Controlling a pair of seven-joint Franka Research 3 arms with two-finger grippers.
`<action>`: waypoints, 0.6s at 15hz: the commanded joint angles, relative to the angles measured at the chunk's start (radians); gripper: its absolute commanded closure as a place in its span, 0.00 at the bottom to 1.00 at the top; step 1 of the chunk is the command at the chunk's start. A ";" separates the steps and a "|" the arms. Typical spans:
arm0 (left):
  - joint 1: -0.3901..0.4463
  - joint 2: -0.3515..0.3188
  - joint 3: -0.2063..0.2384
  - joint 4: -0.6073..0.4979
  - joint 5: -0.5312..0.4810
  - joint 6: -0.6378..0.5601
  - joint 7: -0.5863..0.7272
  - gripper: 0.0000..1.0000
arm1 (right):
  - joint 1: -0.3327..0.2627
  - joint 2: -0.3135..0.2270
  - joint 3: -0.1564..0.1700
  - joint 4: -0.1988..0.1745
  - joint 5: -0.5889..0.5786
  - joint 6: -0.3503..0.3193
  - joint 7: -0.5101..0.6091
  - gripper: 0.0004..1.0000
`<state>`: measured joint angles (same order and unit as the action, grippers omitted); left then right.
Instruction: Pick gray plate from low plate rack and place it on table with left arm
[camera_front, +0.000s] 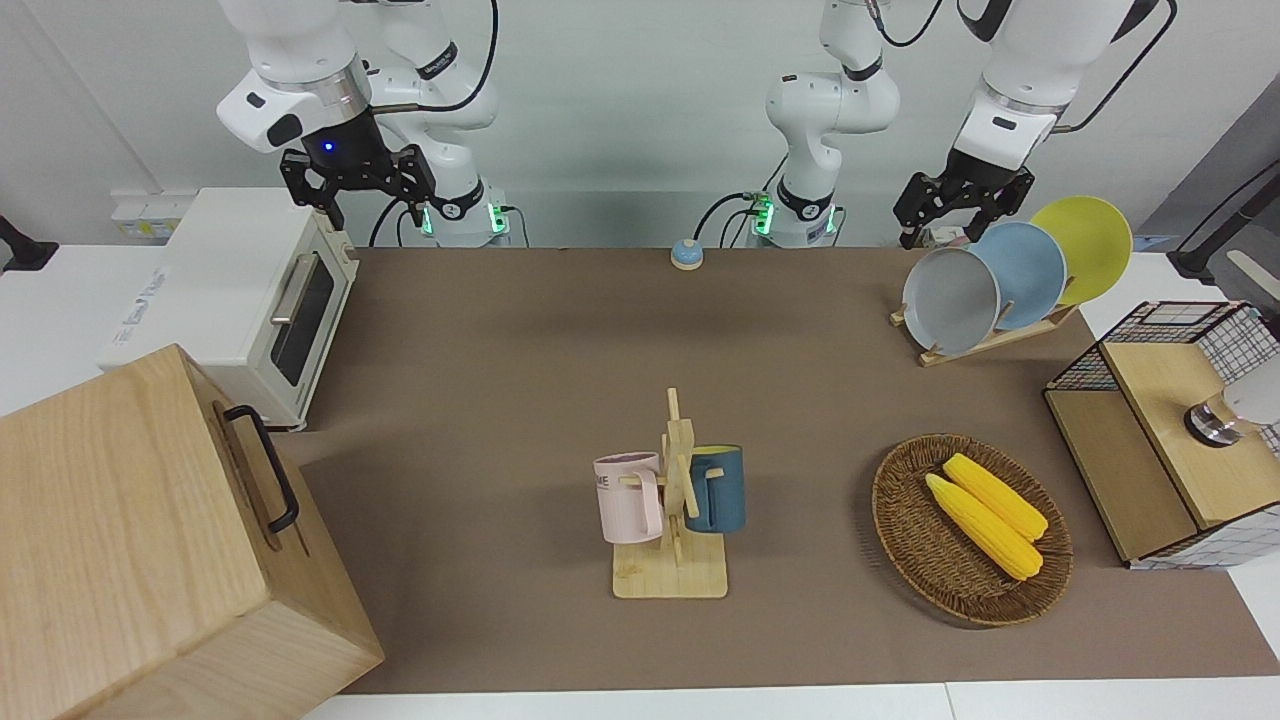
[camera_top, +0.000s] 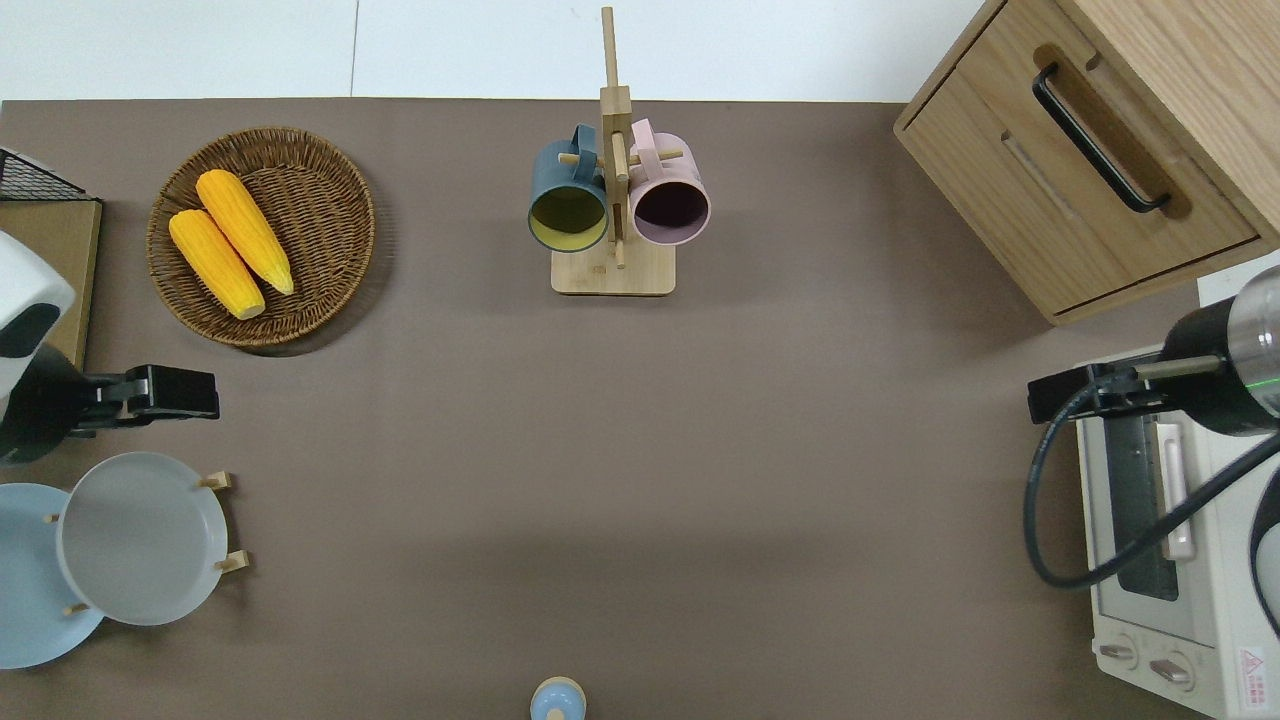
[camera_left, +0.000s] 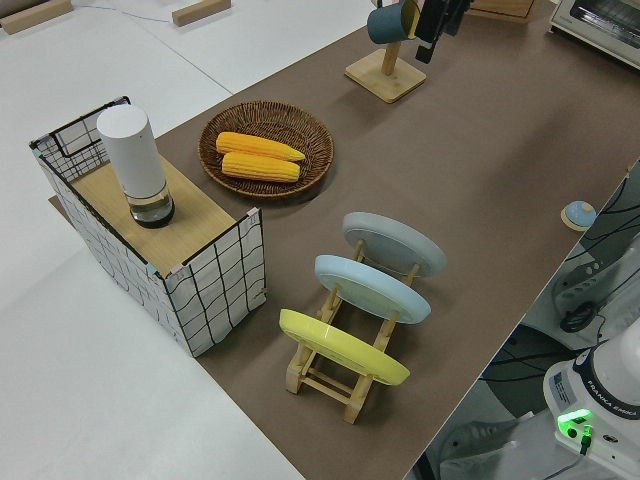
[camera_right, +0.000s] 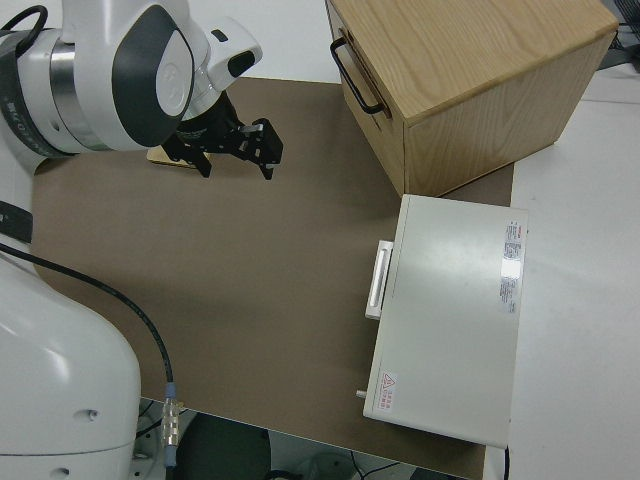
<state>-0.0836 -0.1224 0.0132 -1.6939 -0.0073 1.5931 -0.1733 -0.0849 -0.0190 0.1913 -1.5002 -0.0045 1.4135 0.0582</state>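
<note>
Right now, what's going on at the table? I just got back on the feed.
The left gripper is open and hangs in the air by the low plate rack, holding nothing. The gray plate leans in the rack's slot toward the middle of the table, with a light blue plate and a yellow plate in the slots after it. None of them has been lifted onto the table yet. The right arm is parked.

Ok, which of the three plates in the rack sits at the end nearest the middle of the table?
The gray plate, in the end slot; the blue plate and yellow plate stand behind it.
</note>
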 joint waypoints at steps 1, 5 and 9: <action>0.001 -0.005 -0.002 -0.003 0.013 0.004 0.012 0.00 | -0.007 -0.002 0.007 0.006 0.006 -0.015 0.000 0.01; 0.010 -0.009 0.005 -0.010 0.013 -0.008 0.012 0.00 | -0.007 -0.002 0.005 0.006 0.006 -0.015 0.000 0.01; 0.011 -0.013 0.063 -0.009 0.018 -0.019 0.046 0.00 | -0.007 -0.002 0.007 0.006 0.006 -0.015 -0.001 0.01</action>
<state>-0.0826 -0.1219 0.0397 -1.6951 -0.0050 1.5875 -0.1724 -0.0849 -0.0190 0.1912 -1.5002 -0.0044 1.4135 0.0582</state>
